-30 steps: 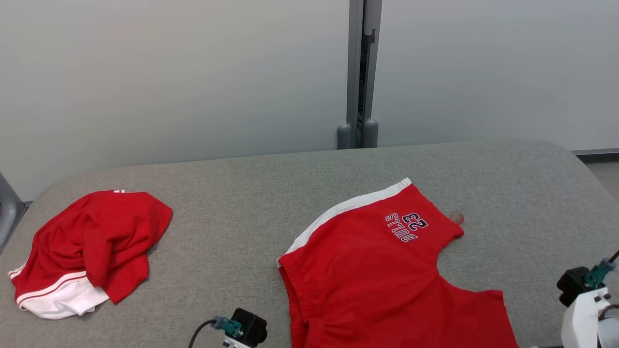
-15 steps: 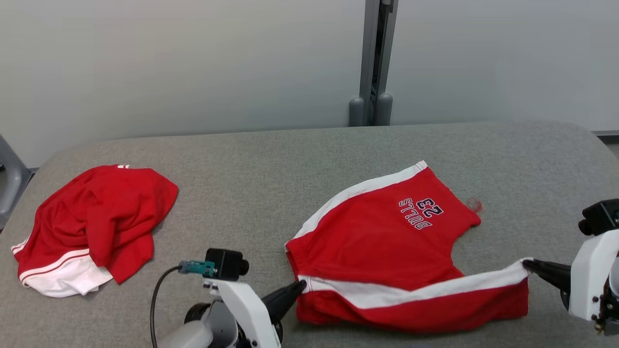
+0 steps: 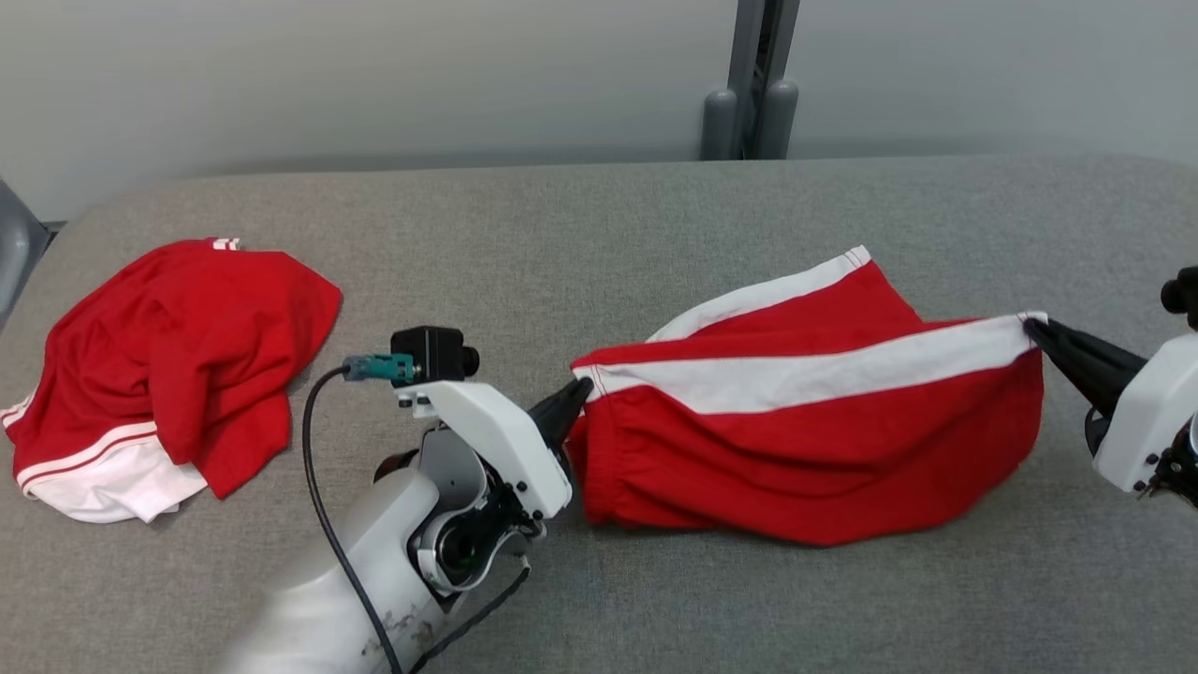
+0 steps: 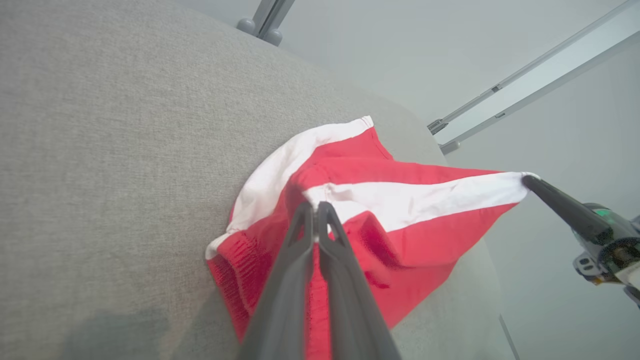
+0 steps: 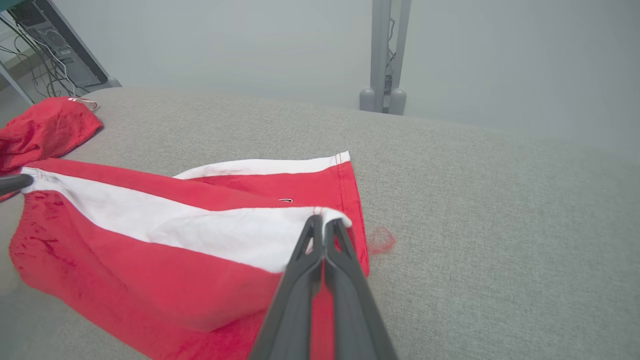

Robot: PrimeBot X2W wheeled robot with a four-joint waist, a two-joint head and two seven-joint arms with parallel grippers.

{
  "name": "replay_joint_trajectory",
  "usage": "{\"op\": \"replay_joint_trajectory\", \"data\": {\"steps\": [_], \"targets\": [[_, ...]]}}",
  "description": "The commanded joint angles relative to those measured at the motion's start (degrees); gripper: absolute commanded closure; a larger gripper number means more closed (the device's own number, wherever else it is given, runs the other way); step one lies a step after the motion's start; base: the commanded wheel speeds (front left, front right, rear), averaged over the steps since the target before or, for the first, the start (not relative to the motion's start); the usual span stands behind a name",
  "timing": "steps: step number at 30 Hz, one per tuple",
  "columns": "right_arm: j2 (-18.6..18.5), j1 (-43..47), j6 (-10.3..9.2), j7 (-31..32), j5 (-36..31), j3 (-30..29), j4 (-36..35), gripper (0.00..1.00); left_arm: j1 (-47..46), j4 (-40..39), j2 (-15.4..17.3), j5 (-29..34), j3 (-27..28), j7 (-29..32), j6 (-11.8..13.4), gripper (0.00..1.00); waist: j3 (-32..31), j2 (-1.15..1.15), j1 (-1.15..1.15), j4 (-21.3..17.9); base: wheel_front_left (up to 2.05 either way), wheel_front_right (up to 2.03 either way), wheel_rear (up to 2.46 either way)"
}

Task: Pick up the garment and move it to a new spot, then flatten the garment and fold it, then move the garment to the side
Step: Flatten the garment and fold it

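Red garment (image 3: 824,449), soft, light and limp, is hanging between two closed pincers over the grey tabletop (image 3: 562,234). The left pincer (image 3: 582,386) is pinching the waistband (image 3: 599,449) corner at its tips. The right pincer (image 3: 1031,324) is pinching the hem end of the white side stripe (image 3: 824,374). The stripe is stretching taut between them, while the cloth is sagging below both, its lower folds resting on the tabletop. Corner grips seem best, since unheld fabric droops. A crumpled red cloth (image 3: 168,365) is lying to the left of the left pincer.
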Motion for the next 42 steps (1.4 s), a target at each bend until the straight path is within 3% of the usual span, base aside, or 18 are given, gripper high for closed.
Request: {"op": "replay_joint_trajectory", "data": {"steps": [1, 8, 20, 42], "targets": [[0.54, -2.09, -0.02, -2.17, -1.21, 0.87, 1.01, 1.0, -2.42, 1.89, -0.52, 0.47, 0.38, -0.27, 0.57, 1.0, 2.27, 0.0, 0.0, -0.41, 0.0, 0.0, 0.0], [1.74, -8.61, -0.02, -8.0, -3.65, 3.93, 4.09, 1.0, -8.97, 9.05, -3.85, 1.63, 0.84, -1.3, 0.96, 1.0, 7.45, 0.0, 0.0, -0.6, 0.0, 0.0, 0.0], [2.62, -15.89, -0.02, -11.02, -4.69, 5.49, 8.59, 1.0, -16.78, 15.93, -6.61, 0.29, 0.39, -4.26, 1.07, 1.0, 14.31, 0.0, 0.0, 0.88, 0.0, 0.0, 0.0], [1.32, -19.0, -0.02, -11.67, -9.22, 5.76, 12.03, 1.0, -18.95, 11.09, -6.65, -10.39, -11.31, -10.61, 4.93, 1.0, 19.71, 0.0, 0.0, 6.6, 0.0, 0.0, 0.0]]}}
